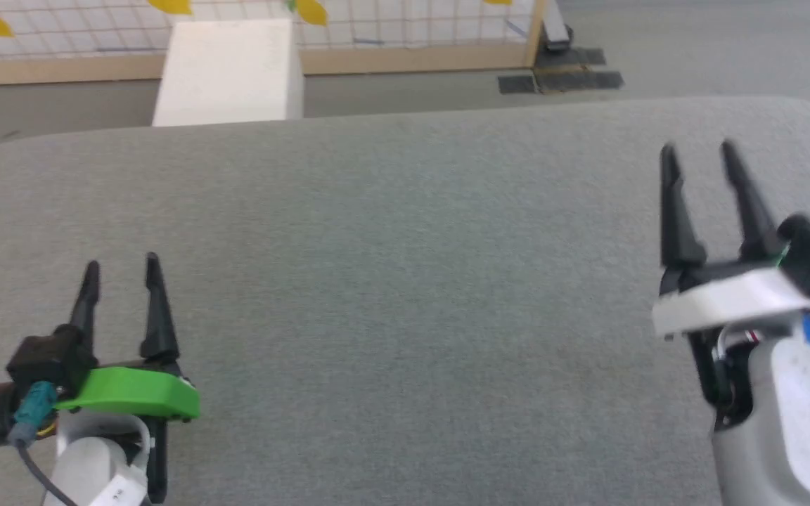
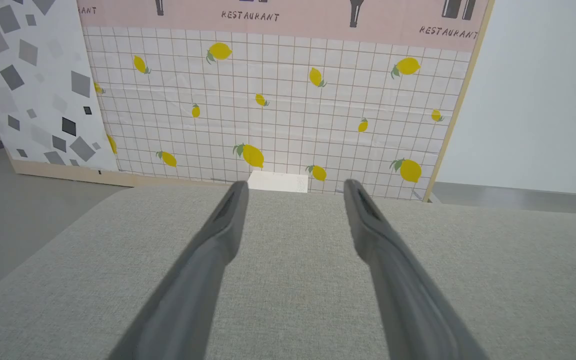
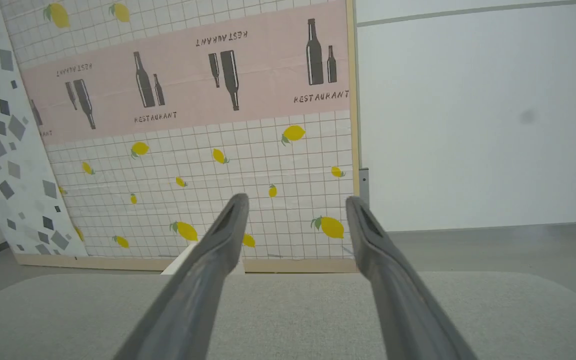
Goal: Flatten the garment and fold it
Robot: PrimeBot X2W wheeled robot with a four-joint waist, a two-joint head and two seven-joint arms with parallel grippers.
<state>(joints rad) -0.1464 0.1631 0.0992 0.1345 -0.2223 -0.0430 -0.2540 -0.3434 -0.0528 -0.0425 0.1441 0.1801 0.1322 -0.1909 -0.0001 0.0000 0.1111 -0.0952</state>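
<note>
The garment is out of view. My left gripper point(image 1: 121, 268) hovers open over the lower left of the grey fabric table point(image 1: 405, 281), fingers pointing away from me with nothing between them. At the right edge, my right gripper point(image 1: 700, 153) is open too, held farther forward and higher, and it looks slightly blurred. From the left wrist, the left gripper point(image 2: 293, 186) shows its two fingers spread over bare grey cloth point(image 2: 293, 280). From the right wrist, the right gripper point(image 3: 295, 201) is spread above the table point(image 3: 288, 315), with nothing held.
A white box point(image 1: 233, 70) stands on the floor beyond the table's far edge. Behind it runs a partition wall with a lemon-and-grid pattern point(image 2: 278, 110) and a wooden base. Dark floor mats point(image 1: 563, 77) lie at the far right. The table's corners are rounded.
</note>
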